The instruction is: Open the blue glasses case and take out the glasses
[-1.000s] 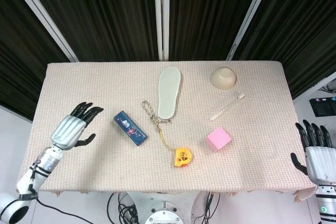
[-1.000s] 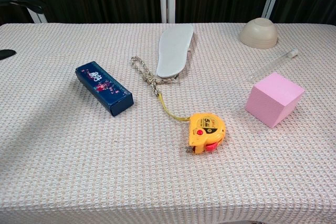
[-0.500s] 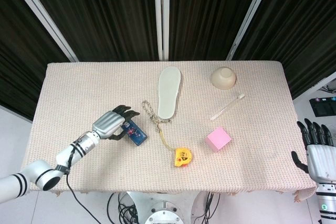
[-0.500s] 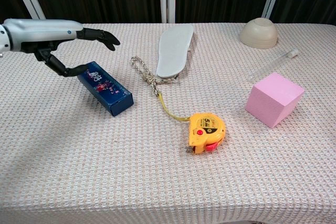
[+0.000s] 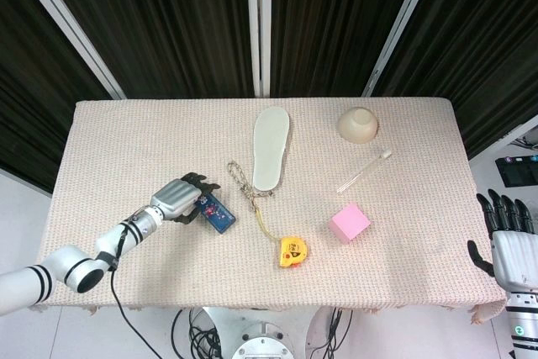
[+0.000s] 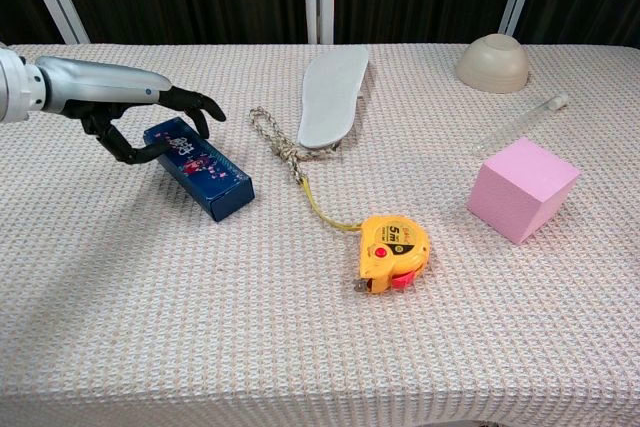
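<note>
One table under a woven beige cloth carries seven things. One white insole lies far centre, with one braided cord at its near left. One blue case, lid down, lies left of centre; it has white and red print too small to read. One pink cube sits right. One beige bowl, upside down, stands far right. One clear tube lies between bowl and cube. One yellow tape measure lies near centre, its label marked "5"; the rest is unreadable.

The left hand spans the case's far left end, thumb over its top, fingers curled above the far side. The right hand hangs off the table's near right corner, fingers apart, holding nothing.
</note>
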You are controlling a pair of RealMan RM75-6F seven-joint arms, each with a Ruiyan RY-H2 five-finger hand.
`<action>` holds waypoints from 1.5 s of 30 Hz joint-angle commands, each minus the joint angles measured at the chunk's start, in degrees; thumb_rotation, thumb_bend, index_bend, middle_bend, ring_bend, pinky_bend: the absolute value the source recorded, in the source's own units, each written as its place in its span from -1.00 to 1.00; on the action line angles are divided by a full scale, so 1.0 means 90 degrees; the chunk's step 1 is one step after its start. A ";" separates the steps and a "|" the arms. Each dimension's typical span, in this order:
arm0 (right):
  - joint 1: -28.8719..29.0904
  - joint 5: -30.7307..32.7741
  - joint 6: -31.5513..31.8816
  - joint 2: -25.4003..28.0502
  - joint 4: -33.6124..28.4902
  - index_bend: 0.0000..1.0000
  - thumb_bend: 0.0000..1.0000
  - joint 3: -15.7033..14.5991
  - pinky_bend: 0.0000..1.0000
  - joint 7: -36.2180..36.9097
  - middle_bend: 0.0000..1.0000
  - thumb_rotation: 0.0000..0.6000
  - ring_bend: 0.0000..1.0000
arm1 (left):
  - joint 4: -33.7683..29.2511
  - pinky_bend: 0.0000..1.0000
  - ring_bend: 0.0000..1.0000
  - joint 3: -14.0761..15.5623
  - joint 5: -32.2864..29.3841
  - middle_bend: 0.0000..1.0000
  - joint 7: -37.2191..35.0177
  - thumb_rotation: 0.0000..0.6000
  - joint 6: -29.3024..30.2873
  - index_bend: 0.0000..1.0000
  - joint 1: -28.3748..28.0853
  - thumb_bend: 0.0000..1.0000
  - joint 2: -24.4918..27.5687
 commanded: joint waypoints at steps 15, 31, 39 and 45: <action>0.0008 0.0012 -0.0017 0.0008 -0.0037 -1.00 -0.35 -0.0009 -1.00 -0.0001 -1.00 1.00 -1.00 | -0.0833 -1.00 -1.00 0.0446 -0.1943 -0.28 0.1430 1.00 0.0070 -0.83 -0.0105 0.26 0.0716; -0.0023 -0.0056 0.0072 0.0071 -0.0013 -1.00 -0.35 0.0007 -1.00 0.0248 -1.00 1.00 -1.00 | -0.1471 -0.83 -1.00 0.0541 -0.1657 -0.70 0.1818 1.00 0.1324 -0.84 0.0343 -0.55 0.0493; -0.0025 -0.0063 0.0063 0.0108 -0.0010 -1.00 -0.35 0.0004 -1.00 0.0330 -1.00 1.00 -1.00 | -0.1221 -0.81 -1.00 0.0604 -0.1835 -0.63 0.1842 1.00 0.1355 -0.84 0.0456 -0.54 0.0212; -0.0032 -0.0022 0.0076 0.0122 0.0000 -1.00 -0.35 0.0029 -1.00 0.0361 -1.00 1.00 -1.00 | -0.1064 -0.76 -0.95 0.0545 -0.1635 -0.46 0.1509 1.00 0.1425 -0.83 0.0593 -0.46 0.0164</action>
